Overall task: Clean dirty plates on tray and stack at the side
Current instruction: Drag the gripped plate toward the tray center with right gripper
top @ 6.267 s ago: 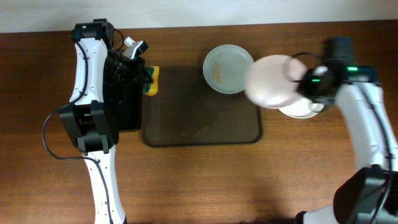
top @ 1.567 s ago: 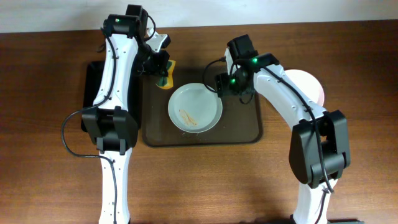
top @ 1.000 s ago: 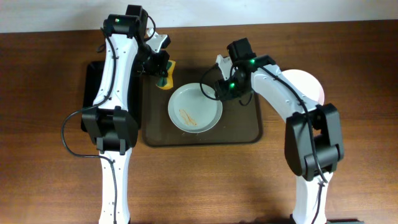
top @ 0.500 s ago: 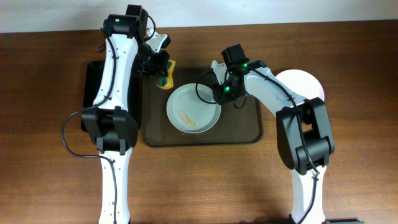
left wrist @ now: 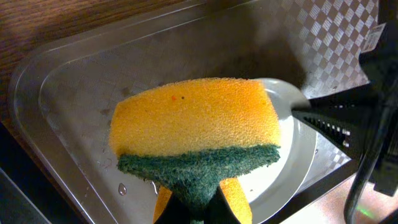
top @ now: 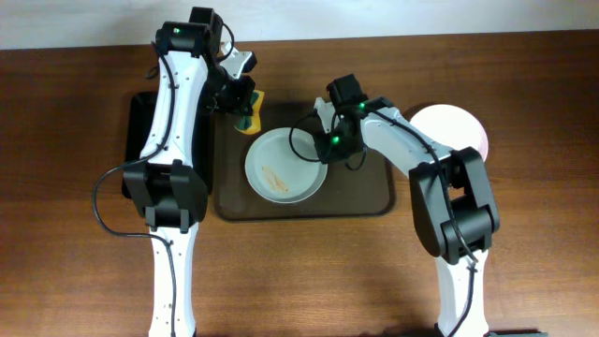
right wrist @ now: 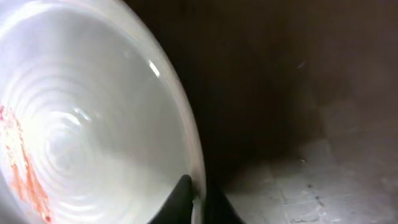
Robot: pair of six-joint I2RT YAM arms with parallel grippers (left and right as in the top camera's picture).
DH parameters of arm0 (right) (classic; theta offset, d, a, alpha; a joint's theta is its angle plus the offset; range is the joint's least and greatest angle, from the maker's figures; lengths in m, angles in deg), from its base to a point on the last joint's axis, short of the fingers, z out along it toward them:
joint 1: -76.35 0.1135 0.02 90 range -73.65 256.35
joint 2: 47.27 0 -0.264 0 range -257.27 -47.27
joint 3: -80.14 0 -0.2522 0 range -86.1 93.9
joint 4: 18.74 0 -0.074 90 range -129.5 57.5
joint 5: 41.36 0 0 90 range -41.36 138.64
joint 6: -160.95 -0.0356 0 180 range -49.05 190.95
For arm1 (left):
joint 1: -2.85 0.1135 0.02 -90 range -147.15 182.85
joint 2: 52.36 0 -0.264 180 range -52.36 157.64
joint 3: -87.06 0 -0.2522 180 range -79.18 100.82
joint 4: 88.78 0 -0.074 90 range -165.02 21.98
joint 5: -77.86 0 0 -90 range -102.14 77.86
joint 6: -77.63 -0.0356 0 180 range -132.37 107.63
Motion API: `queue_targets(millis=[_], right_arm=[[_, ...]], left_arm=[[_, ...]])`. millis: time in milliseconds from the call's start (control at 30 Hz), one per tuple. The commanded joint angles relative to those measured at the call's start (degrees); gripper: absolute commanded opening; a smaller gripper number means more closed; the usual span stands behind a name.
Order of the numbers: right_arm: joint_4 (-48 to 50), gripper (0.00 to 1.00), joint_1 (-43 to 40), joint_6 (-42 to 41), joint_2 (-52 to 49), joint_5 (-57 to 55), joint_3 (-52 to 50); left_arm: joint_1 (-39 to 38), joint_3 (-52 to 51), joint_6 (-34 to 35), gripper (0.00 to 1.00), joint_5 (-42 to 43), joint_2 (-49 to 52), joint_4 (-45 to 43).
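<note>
On the tray (top: 367, 198), one sauce-smeared plate (top: 285, 168), rim tight in right pincer (right wrist: 198, 199); sponge (left wrist: 196, 124) tight in left pincer (left wrist: 191, 208).

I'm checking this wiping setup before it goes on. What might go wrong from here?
1. The right tool pinches only the thin rim of the plate; wiping pressure might tip or slip it.
2. The sponge in the left tool hangs close to the right tool, so the arms might collide over the tray.

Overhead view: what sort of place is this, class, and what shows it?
Probably a robot lab's dishwashing test bench: two arms at a wooden table, a tray with a smeared plate, a sponge.
</note>
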Motion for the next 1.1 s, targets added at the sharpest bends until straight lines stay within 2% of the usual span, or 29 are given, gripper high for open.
queue_targets(millis=[0, 400, 567, 733, 867, 1000, 1067], right_arm=[[0.1, 0.04, 0.2, -2.6, -0.7, -0.5, -0.6], [-4.2, 0.04, 0.1, -20.5, -0.7, -2.6, -0.6], [-7.2, 0.04, 0.2, -27.7, -0.7, -8.4, -0.6], [-8.3, 0.04, 0.1, -32.2, -0.7, -9.7, -0.6], [-10.3, 0.04, 0.1, -39.6, -0.7, -12.9, -0.5], [-10.9, 0.04, -0.9, -42.1, -0.7, -13.4, -0.5], [-11.7, 0.04, -1.4, -47.5, -0.7, -13.1, -0.6]], left_arm=[[-0.1, 1.2, 0.3, 0.01, -0.2, 0.4, -0.1], [-0.1, 1.2, 0.3, 0.01, -0.2, 0.6, -0.6], [-0.1, 1.1, 0.4, 0.01, -0.2, 0.6, -0.7], [-0.1, 1.1, 0.4, 0.01, -0.2, 0.6, -0.8], [-0.2, 1.1, 0.4, 0.01, -0.2, 0.6, -1.2], [-1.4, 0.6, 0.4, 0.01, -0.2, 0.7, -2.7], [-2.5, -0.2, 0.4, 0.01, -0.2, 1.1, -3.7]])
